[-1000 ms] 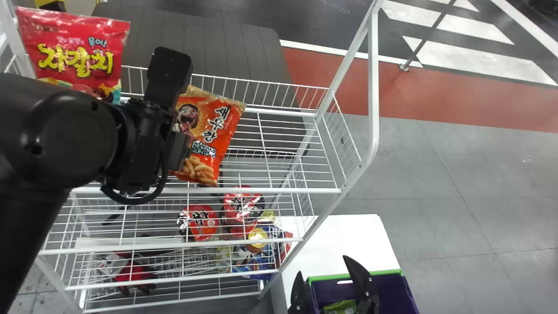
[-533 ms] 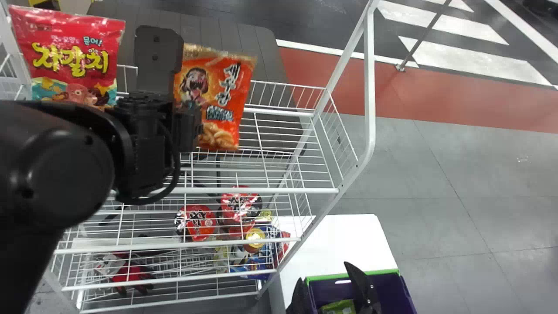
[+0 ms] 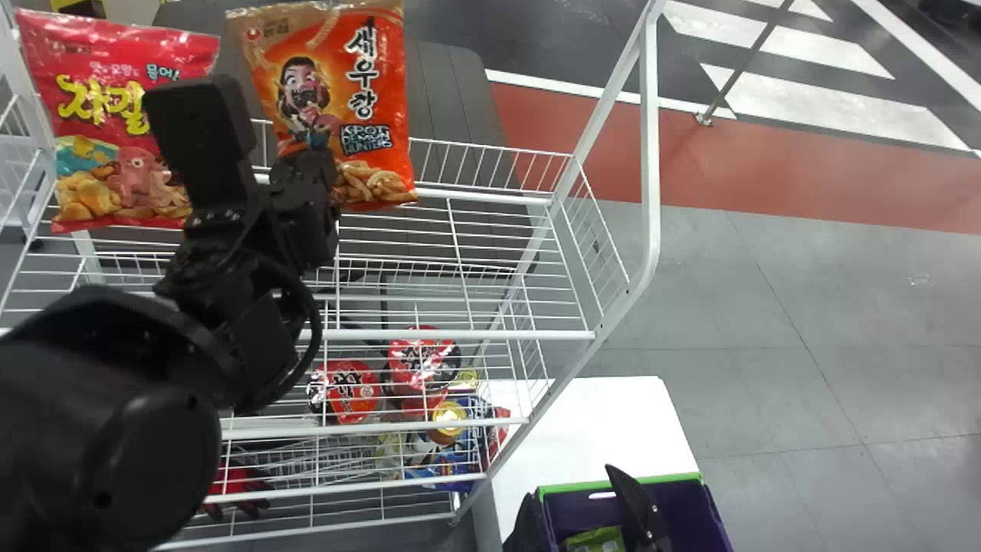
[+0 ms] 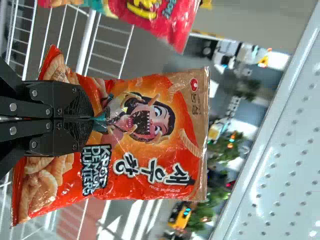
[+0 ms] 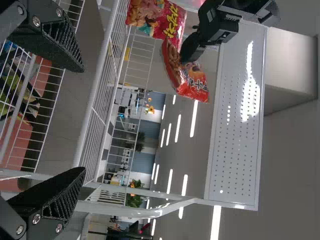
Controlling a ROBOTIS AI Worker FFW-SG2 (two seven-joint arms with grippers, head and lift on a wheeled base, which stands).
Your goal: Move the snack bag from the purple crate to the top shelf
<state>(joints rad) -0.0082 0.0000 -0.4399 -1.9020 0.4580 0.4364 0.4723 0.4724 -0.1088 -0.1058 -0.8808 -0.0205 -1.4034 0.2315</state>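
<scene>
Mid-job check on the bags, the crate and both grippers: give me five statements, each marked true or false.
1. The left gripper holds the orange snack bag. True.
2. The right gripper is shut. False: its fingers are spread apart.
3. A green bag is in the purple crate. True.
4. In the head view, the red snack bag is right of the orange one. False: it is on the left.
5. The orange snack bag lies released on the top shelf. False: it is upright and gripped.

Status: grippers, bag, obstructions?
Left gripper shut on orange snack bag, up at wire rack. Right gripper open near purple crate. Red bag close by, may crowd.
</scene>
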